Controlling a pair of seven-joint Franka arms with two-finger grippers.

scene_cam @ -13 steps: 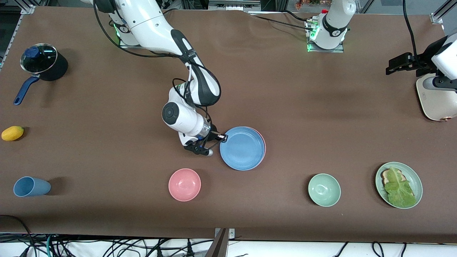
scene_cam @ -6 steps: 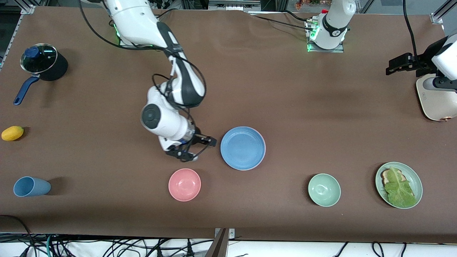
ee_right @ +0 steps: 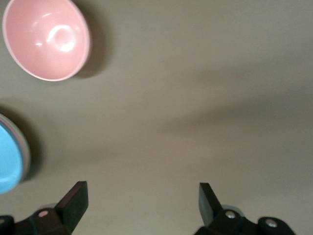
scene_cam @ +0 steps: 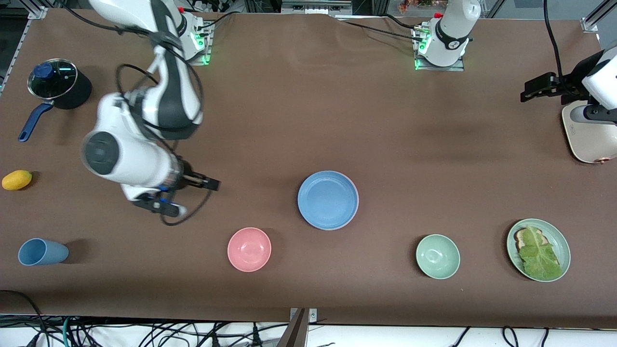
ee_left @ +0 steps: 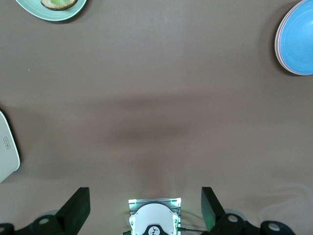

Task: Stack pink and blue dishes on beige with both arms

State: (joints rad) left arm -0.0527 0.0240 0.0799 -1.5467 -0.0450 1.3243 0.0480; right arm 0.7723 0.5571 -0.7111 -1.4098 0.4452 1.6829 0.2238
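Apparently we find the blue plate (scene_cam: 328,200) stacked on pink; beige at the bottom; right gripper (scene_cam: 190,195) and left gripper (ee_left: 145,208) spread, empty.

**Leftover stuff on the brown table**

Black lidded saucepan (scene_cam: 59,90) with blue handle, a yellow mango (scene_cam: 17,180) and a tipped blue cup (scene_cam: 41,252) at the right arm's end. Pink bowl (scene_cam: 249,249) and green bowl (scene_cam: 437,256) along the near edge. Green plate (scene_cam: 561,241) with toast and lettuce, plus cream toaster (scene_cam: 589,140), at the left arm's end.
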